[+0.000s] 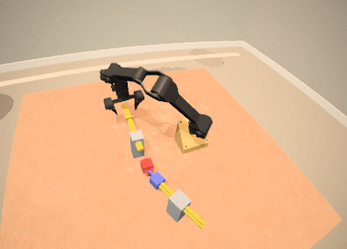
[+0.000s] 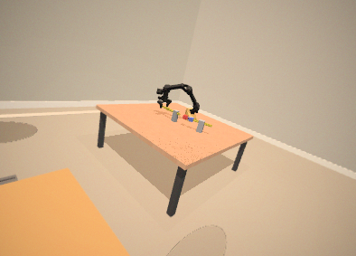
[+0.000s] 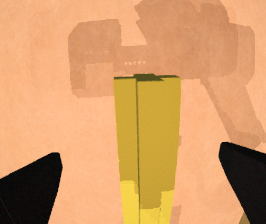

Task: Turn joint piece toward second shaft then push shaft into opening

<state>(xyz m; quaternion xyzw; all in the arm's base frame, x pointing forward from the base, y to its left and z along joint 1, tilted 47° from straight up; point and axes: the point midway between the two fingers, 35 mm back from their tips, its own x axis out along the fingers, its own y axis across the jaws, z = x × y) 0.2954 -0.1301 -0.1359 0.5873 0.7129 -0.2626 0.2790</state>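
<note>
Two yellow shafts sit on the orange table (image 1: 264, 164): we see the sliding shaft (image 1: 129, 115) running through the far grey block (image 1: 136, 143), its free end poking out toward the arm's reach, and the fixed shaft (image 1: 194, 216) passing through the near grey block (image 1: 178, 205). Between the blocks we see the red joint piece (image 1: 146, 165) touching a blue piece (image 1: 156, 180) on the fixed shaft's end; the sliding shaft's tip shows just past the far block and stands apart from the red piece. Whether the opening lines up with the sliding shaft, we cannot tell at this size. Our gripper (image 1: 123, 102) hangs over the sliding shaft's far end, fingers spread wide with one on each side, gripping nothing. In the wrist view the shaft (image 3: 145, 163) runs straight up the middle, both dark fingertips well off to the sides and not touching it. Arm arcs back to its yellow base (image 1: 190, 138), beside the shafts. Exterior view shows the whole set (image 2: 187, 118) near the table's far edge.
</note>
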